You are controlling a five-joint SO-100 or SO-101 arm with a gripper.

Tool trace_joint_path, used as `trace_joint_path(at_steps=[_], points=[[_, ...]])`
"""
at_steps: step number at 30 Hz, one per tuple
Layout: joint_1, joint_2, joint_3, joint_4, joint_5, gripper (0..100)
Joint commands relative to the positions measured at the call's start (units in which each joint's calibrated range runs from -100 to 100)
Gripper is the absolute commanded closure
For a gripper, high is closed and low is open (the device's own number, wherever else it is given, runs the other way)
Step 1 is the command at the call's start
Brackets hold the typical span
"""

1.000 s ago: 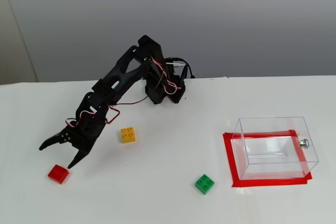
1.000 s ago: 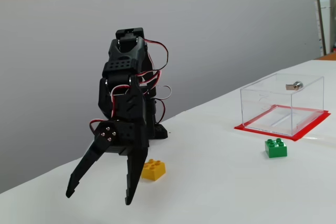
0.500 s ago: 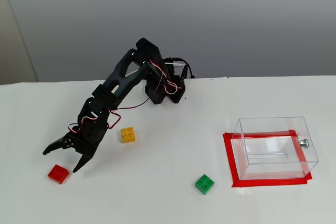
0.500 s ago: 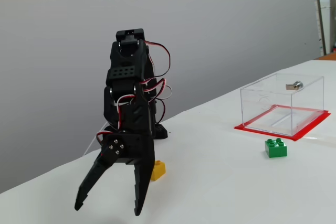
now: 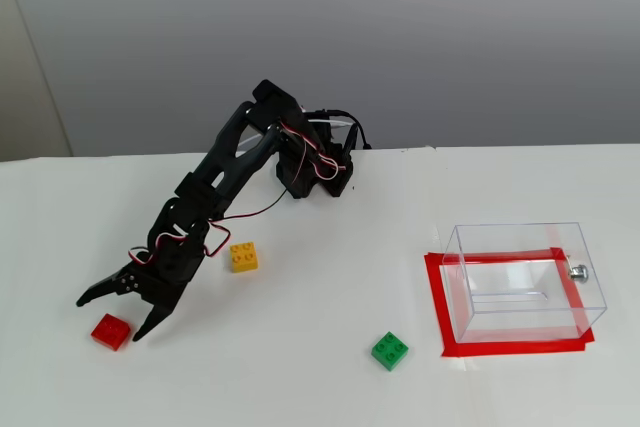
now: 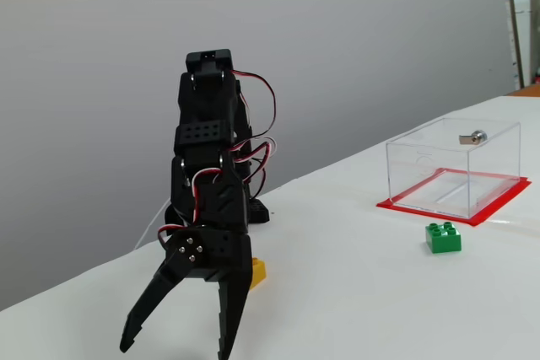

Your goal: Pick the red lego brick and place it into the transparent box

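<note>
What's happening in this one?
The arm is reaching down with its gripper open just above the red lego brick, which lies on the table, not yet grasped. The transparent box sits empty on its red tape outline. A yellow brick and green brick lie untouched.

Gripper (image 5: 112,315) is hanging spread just above red lego brick (image 5: 110,331), nothing crowding it there. Yellow brick (image 5: 243,256) is sitting close beside the arm. Green brick (image 5: 389,350) is lying on the open white table (image 5: 320,367) between arm and transparent box (image 5: 524,281), well apart from both; box top is standing open.
</note>
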Motion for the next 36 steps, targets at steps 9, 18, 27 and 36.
trace_joint_path(at_steps=[9, 18, 27, 36], points=[[-1.4, 0.3, -11.9, 7.2, -5.6, 59], [0.2, 3.5, -14.2, 8.4, -5.3, 59], [0.1, 5.8, -15.8, 8.4, -5.2, 59], [-0.2, 7.9, -16.0, 8.9, -5.3, 59]])
